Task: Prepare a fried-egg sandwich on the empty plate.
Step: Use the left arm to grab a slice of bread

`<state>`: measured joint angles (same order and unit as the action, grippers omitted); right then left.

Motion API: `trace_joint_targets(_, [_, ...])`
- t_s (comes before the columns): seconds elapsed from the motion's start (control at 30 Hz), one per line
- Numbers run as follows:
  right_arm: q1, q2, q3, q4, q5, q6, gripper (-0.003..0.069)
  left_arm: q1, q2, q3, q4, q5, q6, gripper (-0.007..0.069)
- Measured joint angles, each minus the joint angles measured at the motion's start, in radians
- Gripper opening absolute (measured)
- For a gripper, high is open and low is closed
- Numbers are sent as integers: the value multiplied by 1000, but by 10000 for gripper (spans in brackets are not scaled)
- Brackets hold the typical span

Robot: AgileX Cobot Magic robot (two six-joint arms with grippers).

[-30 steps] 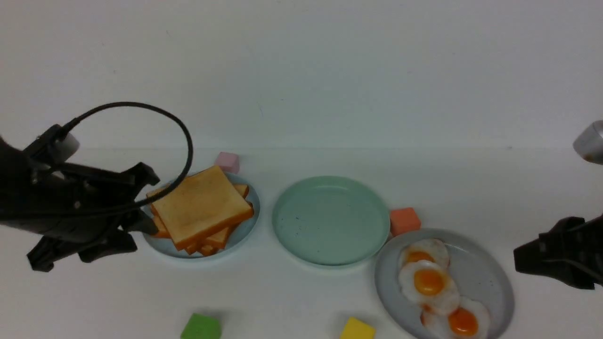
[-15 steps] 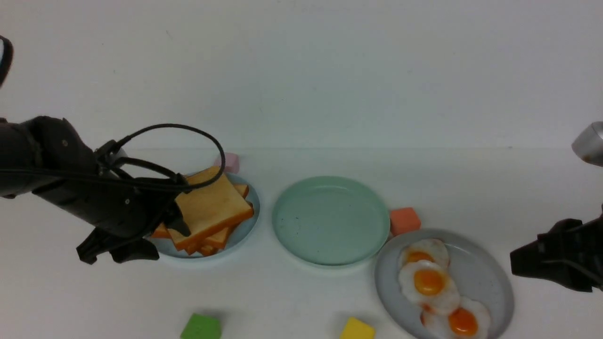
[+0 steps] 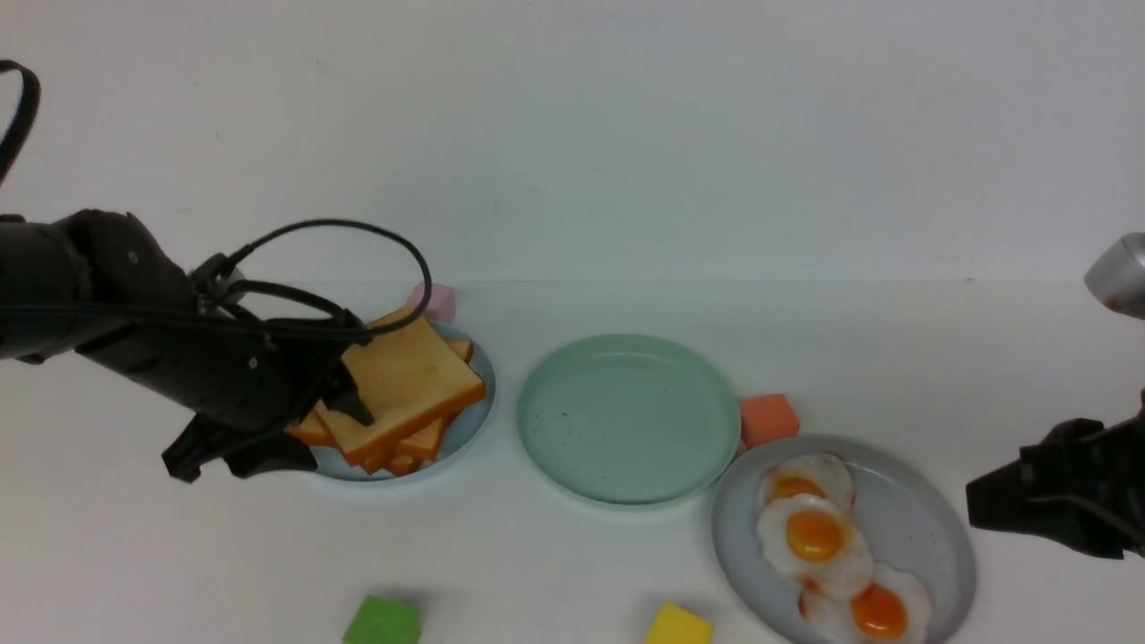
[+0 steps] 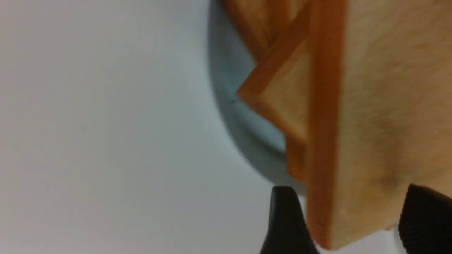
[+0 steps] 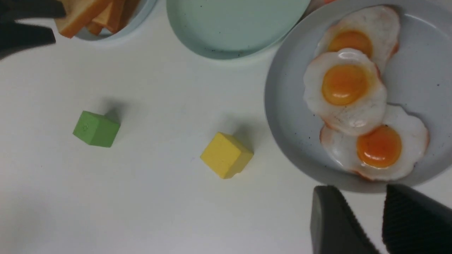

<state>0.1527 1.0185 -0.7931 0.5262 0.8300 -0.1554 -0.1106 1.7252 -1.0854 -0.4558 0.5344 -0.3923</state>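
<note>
L gripper (image 4: 353, 211) jaws spread wide, straddling a corner of the top toast slice (image 3: 407, 380) on the toast stack (image 3: 394, 452) in the pale blue plate (image 3: 467, 425): one finger below the crust edge, one over the top face. No squeeze seen; can't tell if either pad touches. R gripper (image 5: 383, 218) approx half open, empty, near the rim of the grey plate (image 3: 930, 528) w/ three fried eggs (image 3: 814, 535). Mint-green plate (image 3: 626, 416) sits between the two plates, nothing on it.

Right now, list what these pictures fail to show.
Toast stack: front view, left arm covers its left side; slice count unclear.
Grey plate: front view, bottom edge cuts it.
Pale blue plate: left wrist view, blurred, mostly behind toast.
Right arm: front view, right edge cuts it.
</note>
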Motion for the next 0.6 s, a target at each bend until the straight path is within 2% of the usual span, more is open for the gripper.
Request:
trace_joint_targets(0.3, [0,0,0,0,5,-1,241,0,19,-3,-3,-9,0,434])
trace_joint_targets(0.6, [7,0,0,0,5,-1,241,0,34,-3,-19,-83,12,409])
